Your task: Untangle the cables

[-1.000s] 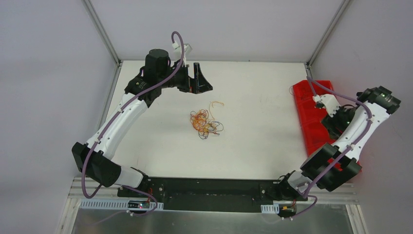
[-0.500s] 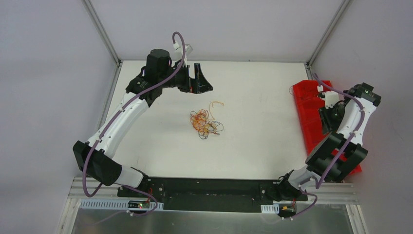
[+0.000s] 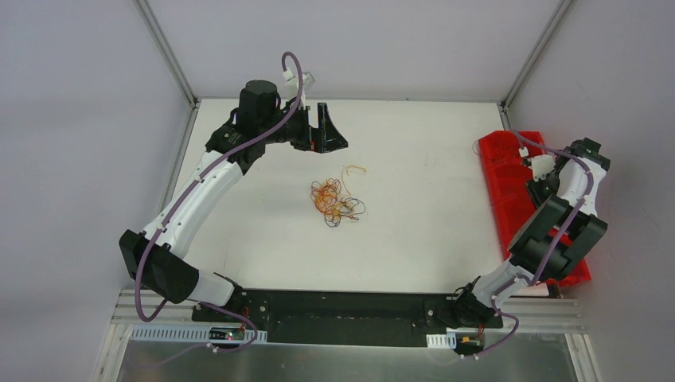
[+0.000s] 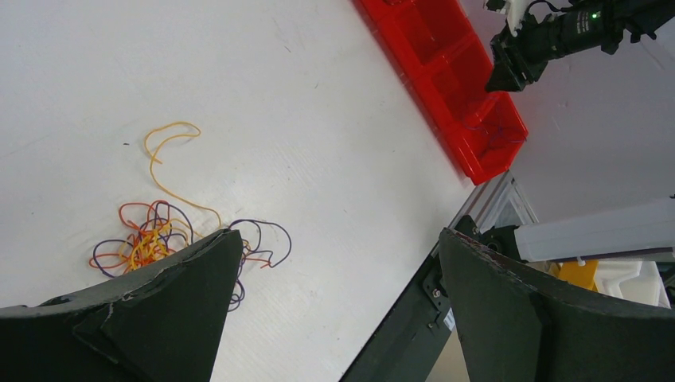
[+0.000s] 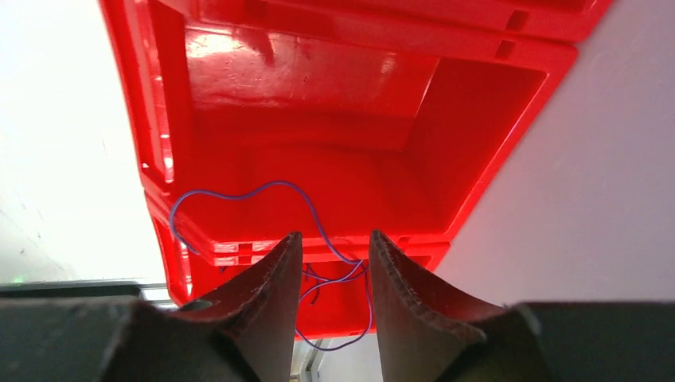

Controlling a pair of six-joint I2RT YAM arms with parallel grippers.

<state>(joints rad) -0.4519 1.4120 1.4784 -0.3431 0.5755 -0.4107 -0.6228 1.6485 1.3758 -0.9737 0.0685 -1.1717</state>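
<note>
The left arm is reaching along the left side of the white tabletop (image 3: 414, 239), and the black two-finger left gripper (image 4: 338, 235) is hovering over the far middle of the table with its jaws spread wide and nothing between them. Just near and right of it, a loose tangle of thin orange, red, yellow and dark purple wires (image 3: 334, 200) is lying flat around the middle of the table. A single curly yellow strand (image 4: 167, 147) is trailing out of the tangle's far side, looping away and ending loose on the table. One dark purple loop (image 4: 267, 239) is sticking out on the heap's right edge.

At the right edge of the table, a long red plastic bin with several compartments (image 3: 497, 171) is running from far to near. The right arm is folding up over it, and the black right gripper (image 5: 332, 239) is pointing down into the bin with its jaws standing partly apart, a clear gap showing between them. A thin purple wire (image 5: 239, 195) is lying in the bin, arching across a divider wall and passing down through that gap into the next compartment. Whether either finger is touching the wire is hard to tell from the wrist view; it does not look clamped.
</note>
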